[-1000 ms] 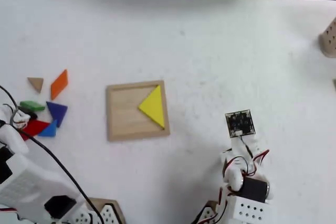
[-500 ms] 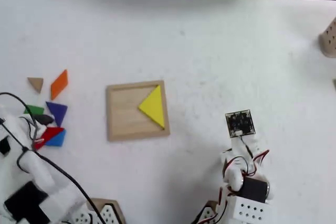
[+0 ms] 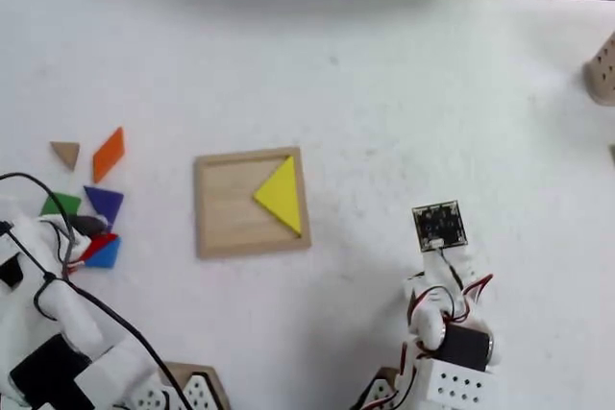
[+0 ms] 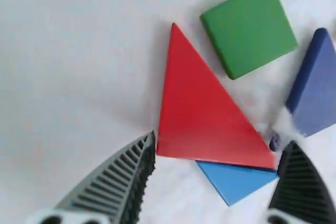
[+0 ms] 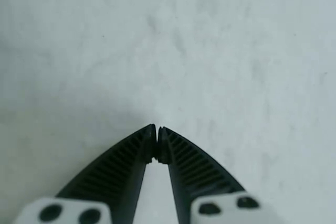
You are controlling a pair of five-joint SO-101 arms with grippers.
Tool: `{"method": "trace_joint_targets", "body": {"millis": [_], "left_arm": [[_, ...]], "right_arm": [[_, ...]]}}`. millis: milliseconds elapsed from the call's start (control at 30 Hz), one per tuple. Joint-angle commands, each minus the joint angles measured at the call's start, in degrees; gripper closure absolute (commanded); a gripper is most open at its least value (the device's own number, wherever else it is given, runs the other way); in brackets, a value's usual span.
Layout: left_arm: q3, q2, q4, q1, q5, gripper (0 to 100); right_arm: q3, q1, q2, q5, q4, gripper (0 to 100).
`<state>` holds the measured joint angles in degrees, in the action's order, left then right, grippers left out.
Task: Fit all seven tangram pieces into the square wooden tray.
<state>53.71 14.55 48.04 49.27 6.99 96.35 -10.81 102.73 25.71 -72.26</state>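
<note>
Between our left fingers [image 4: 128,177], spread open, lies a flat red triangular piece [image 4: 199,114], one short edge touching a light-blue triangular piece [image 4: 233,179]; our right fingers [image 5: 126,161] are pressed together, empty.

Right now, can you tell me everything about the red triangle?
The red triangle is a flat, smooth piece, looking like painted wood, lying on the white table. A light blue triangle sits against one edge; the green square lies close beside another. The left gripper hangs open over it, one finger at each side.
</note>
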Motion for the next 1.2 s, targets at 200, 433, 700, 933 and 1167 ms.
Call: {"method": "trace_joint_targets", "body": {"millis": [200, 433, 700, 933, 1167], "left_arm": [[0.35, 0.13, 2.73, -1.19, 7.38, 64], [0.88, 0.04, -2.64, -1.01, 16.18, 64], [0.79, -0.04, -7.38, 2.86, 19.08, 64], [0.7, -0.04, -11.6, 6.73, 21.89, 64], [0.7, -0.04, -11.87, 6.73, 21.89, 64]], "right_arm": [[0.53, -0.31, 0.31, 0.62, -0.48, 98.1], [0.53, -0.31, 0.31, 0.62, -0.48, 98.1], [0.53, -0.31, 0.31, 0.62, -0.48, 98.1], [0.53, -0.31, 0.31, 0.62, -0.48, 98.1], [0.53, -0.31, 0.31, 0.62, -0.48, 98.1]]}}
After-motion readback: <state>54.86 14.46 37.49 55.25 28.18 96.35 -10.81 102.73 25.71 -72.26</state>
